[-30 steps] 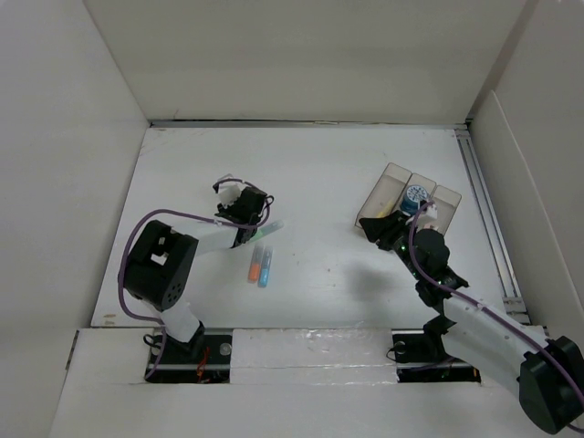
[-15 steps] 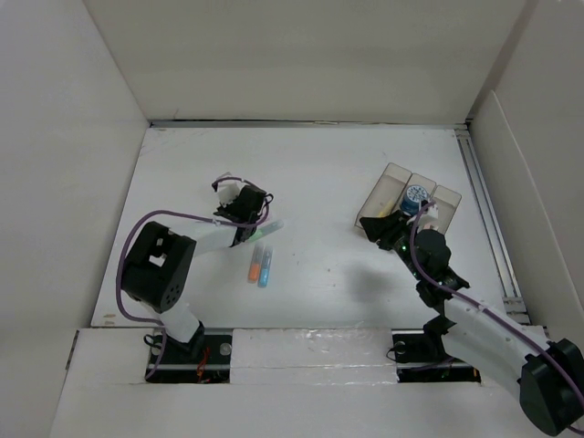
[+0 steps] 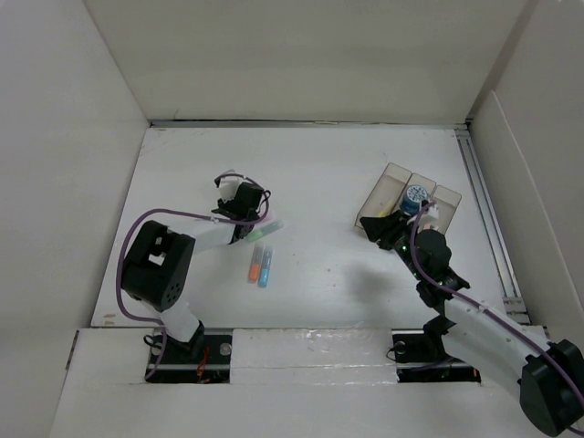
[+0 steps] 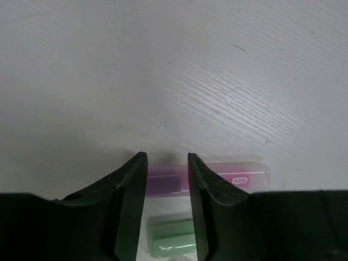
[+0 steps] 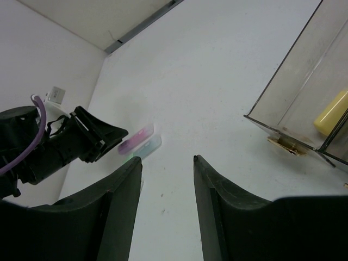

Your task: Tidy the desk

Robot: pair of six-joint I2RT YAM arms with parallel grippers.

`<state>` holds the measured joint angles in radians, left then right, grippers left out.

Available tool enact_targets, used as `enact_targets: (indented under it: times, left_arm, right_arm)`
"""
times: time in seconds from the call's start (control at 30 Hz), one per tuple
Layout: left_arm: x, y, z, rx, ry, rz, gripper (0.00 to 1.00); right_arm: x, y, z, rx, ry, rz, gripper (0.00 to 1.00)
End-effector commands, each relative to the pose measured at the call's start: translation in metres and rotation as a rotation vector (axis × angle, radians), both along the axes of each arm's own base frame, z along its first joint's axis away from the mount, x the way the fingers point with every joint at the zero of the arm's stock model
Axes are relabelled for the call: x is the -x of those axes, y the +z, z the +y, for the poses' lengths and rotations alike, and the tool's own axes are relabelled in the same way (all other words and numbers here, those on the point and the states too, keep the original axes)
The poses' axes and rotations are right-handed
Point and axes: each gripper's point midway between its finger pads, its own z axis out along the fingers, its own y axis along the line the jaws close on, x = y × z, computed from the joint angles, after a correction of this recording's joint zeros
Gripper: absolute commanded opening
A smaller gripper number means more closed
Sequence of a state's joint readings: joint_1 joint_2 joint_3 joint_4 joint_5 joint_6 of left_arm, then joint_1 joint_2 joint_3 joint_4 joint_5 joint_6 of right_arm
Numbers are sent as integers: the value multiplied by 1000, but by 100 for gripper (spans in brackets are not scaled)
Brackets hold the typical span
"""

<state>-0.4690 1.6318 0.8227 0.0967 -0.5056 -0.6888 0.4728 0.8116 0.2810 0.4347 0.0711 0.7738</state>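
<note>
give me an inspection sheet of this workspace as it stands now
surface: desk white, no spills seen
job's things: pink pen and green pen side by side; orange pen and blue pen side by side nearer the bases; tray at right holds a blue item and a yellow item
clutter: nothing seen
grippers: left gripper open over the pink pen; right gripper open, empty, beside the tray
cables: purple cable loops off each arm, clear of the pens
surroundings: white walls; rail along the right edge
</note>
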Motion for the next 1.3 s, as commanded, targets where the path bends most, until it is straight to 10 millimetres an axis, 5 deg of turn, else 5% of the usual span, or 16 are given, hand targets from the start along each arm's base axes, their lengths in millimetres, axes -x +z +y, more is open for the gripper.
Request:
enact_targets:
  times: [0.0, 0.57, 0.77, 1.27]
  left_arm:
    - [-10, 5, -9, -3, -58, 11, 31]
    - [18, 16, -31, 114, -156, -4, 31]
    - [20, 25, -35, 111, -223, -24, 43]
    - [13, -4, -41, 12, -335, 51, 41]
  right_arm:
    - [-4, 37, 5, -31, 9, -98, 49]
    - [-5, 34, 12, -20, 38, -87, 49]
    - [-7, 32, 15, -14, 48, -80, 49]
    - [-6, 30, 16, -4, 45, -80, 49]
